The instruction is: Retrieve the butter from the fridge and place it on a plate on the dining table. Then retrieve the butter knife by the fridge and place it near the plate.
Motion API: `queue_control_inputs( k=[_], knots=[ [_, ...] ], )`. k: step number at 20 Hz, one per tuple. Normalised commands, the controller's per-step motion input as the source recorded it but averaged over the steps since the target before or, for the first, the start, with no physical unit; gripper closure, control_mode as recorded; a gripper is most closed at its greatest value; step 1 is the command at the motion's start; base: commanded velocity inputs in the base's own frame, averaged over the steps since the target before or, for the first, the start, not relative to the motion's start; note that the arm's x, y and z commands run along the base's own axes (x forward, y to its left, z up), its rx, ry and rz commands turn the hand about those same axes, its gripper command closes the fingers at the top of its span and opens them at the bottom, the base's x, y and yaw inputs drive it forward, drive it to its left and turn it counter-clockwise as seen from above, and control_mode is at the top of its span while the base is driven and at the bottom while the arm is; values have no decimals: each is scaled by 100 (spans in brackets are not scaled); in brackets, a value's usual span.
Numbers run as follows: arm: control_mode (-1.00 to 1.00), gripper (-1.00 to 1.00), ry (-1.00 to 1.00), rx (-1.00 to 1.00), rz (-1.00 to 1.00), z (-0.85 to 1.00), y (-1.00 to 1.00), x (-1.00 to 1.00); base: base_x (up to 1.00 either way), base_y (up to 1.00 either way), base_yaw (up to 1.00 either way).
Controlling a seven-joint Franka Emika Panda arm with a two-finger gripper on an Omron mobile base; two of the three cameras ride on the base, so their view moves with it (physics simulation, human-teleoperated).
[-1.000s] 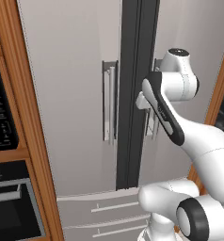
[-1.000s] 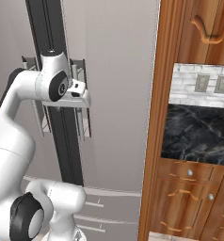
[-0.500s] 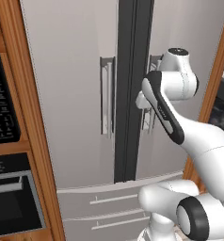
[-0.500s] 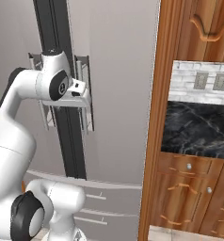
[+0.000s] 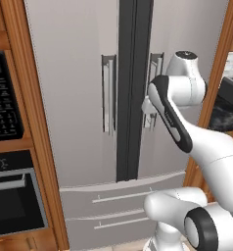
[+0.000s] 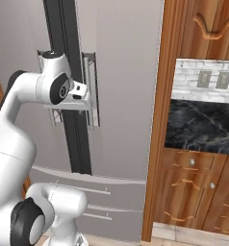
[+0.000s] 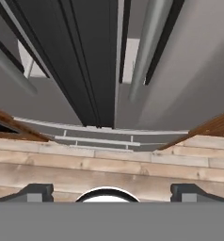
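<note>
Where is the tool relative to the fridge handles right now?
In the right base view, the open tool sits right at the right door handle of the closed fridge.

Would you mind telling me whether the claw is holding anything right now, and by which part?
Nothing is held: the claw is open and empty, its fingertips set wide apart, facing the closed fridge near the right door handle.

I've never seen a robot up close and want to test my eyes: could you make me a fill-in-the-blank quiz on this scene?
1. Both fridge doors are ___.
2. The end effector is ___, holding nothing.
3. Each door handle is a ___ bar.
4. The black oven stands to the fridge's ___.

Missing words: closed; open; vertical; left
</note>
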Motion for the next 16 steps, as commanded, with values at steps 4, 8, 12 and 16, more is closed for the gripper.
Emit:
queue_control_inputs(
  k=[4,8,12,16],
  knots=[
    [-100,-100,-2,0,0,0,-16,5,0,0,0],
    [-100,-100,0,0,-2,-2,-22,23,0,0,0],
    [-100,-100,-23,-12,0,0,-1,38,0,0,0],
    [-100,-100,-22,0,0,4,-5,31,0,0,0]
  ],
)
